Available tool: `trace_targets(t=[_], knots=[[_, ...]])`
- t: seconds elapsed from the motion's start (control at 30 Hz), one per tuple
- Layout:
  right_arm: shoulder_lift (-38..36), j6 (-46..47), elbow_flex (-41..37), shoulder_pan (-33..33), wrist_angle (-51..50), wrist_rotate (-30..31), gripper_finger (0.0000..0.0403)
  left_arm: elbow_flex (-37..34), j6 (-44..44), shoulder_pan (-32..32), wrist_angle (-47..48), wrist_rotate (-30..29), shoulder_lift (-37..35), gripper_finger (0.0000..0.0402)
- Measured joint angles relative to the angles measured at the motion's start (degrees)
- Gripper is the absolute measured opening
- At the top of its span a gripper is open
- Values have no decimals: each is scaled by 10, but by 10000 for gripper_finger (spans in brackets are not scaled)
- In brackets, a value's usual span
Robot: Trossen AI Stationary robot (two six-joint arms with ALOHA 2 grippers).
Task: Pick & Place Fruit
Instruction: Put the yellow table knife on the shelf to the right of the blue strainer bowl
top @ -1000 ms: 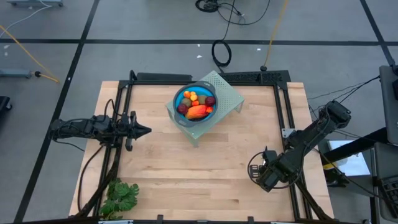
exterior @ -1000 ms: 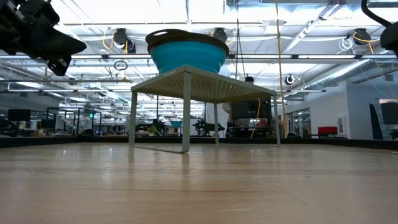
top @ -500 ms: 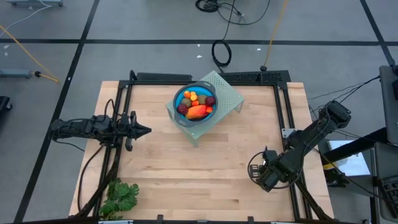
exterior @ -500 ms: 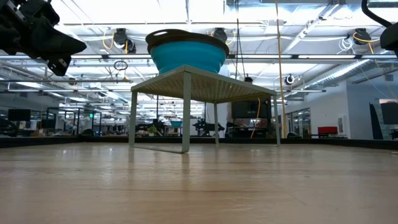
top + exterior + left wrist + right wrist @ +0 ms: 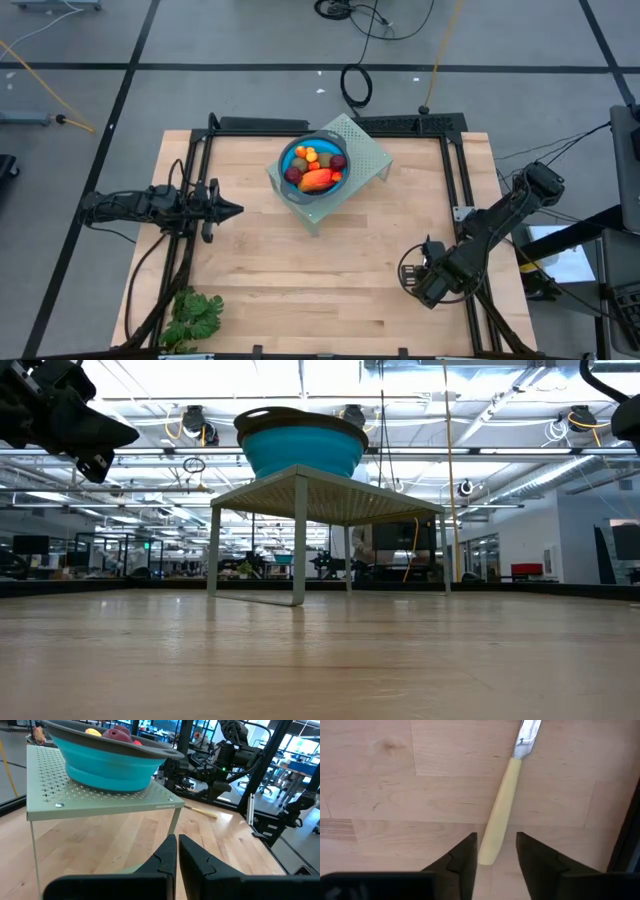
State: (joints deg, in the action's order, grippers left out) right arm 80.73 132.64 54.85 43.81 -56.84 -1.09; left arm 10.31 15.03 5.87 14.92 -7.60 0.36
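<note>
The fruit (image 5: 317, 170) lies piled in a blue bowl (image 5: 297, 158): a long orange-red piece, dark red balls and small orange ones. The bowl stands on a pale green perforated stand (image 5: 362, 150) at the table's far middle. My left gripper (image 5: 238, 210) is shut and points level toward the stand (image 5: 100, 800) from the table's left. My right gripper (image 5: 496, 836) is open and points down near the table's right near corner (image 5: 430, 283). It hangs above the free end of a knife's yellow handle (image 5: 500, 810). The knife lies flat on the wood.
A green leafy bunch (image 5: 193, 315) lies at the table's near left corner. Black frame rails (image 5: 452, 170) run along the table's left, far and right edges. The stand's thin legs (image 5: 299, 545) leave open room under it. Bare wood (image 5: 320, 270) fills the table's middle and near part.
</note>
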Motion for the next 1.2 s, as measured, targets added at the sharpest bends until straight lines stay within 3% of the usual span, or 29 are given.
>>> trace_targets(t=[0.23,0.43,1.2], knots=[[0,-3,0,0,-1,26,193,0,1,0,0,-4,0,17],[0,-18,0,3,15,26,224,0,1,0,1,-5,0,17],[0,30,-88,-3,116,-22,222,0,2,0,3,-19,0,17]])
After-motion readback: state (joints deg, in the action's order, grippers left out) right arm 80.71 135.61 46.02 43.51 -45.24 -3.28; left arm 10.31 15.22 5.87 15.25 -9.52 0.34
